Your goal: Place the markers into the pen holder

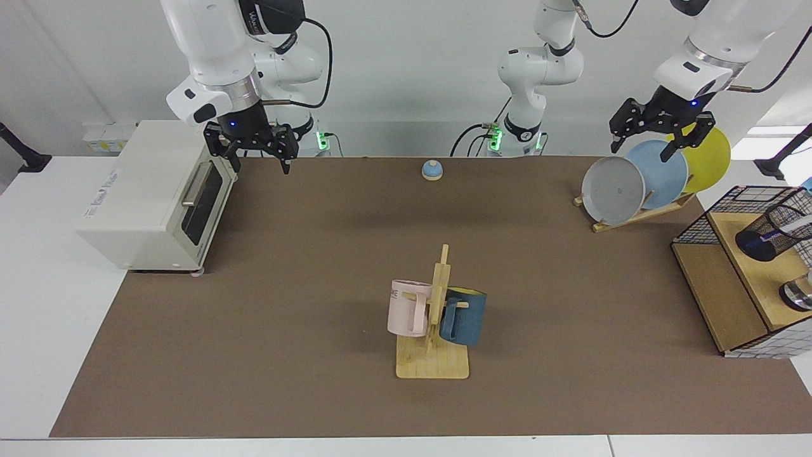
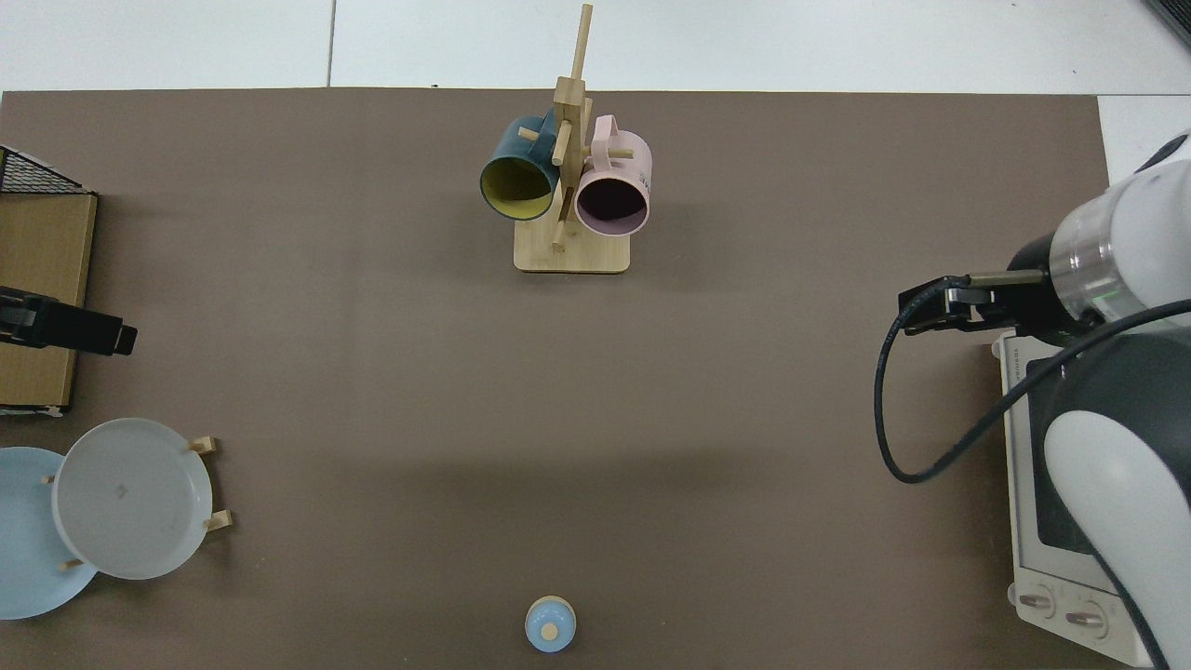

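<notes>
The pen holder (image 1: 772, 230), a black mesh cup, stands on a wooden shelf at the far right of the facing view. A white marker (image 1: 790, 223) shows through its mesh, inside the cup. My left gripper (image 1: 639, 151) hangs open and empty above the plate rack, well behind the holder; in the top view it shows as a dark block (image 2: 70, 328) at the left edge. My right gripper (image 1: 260, 166) waits open and empty beside the toaster oven, at the right side (image 2: 944, 307) of the top view. The holder is out of the top view.
A black wire basket (image 1: 720, 212) encloses the wooden shelf (image 1: 717, 285). Grey (image 1: 613, 189), blue (image 1: 666, 171) and yellow (image 1: 710, 158) plates lean in a rack. A mug tree (image 1: 434, 317) stands mid-table, a blue bell (image 1: 432, 169) at the back, a toaster oven (image 1: 146, 197) at the left.
</notes>
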Tool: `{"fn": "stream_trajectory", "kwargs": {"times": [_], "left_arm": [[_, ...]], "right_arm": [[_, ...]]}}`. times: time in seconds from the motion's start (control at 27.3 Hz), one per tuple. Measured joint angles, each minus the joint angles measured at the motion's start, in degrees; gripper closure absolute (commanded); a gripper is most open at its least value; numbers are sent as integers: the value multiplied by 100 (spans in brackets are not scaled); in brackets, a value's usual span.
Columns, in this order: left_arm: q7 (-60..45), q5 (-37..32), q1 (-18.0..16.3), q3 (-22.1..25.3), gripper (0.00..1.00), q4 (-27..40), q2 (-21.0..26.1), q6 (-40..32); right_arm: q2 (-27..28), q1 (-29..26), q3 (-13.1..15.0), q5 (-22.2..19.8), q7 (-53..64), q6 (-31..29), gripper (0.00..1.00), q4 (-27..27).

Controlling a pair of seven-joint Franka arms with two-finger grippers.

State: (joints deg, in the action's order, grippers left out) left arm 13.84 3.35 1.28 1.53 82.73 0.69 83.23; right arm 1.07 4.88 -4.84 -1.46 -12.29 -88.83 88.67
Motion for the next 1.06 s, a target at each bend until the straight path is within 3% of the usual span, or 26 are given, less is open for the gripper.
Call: {"fn": "stream_trajectory", "kwargs": {"times": [1.06], "left_arm": [[-353, -367, 0, 3, 0, -4, -8, 7]], "right_arm": [[0, 0, 0, 0, 0, 0, 0, 0]]}}
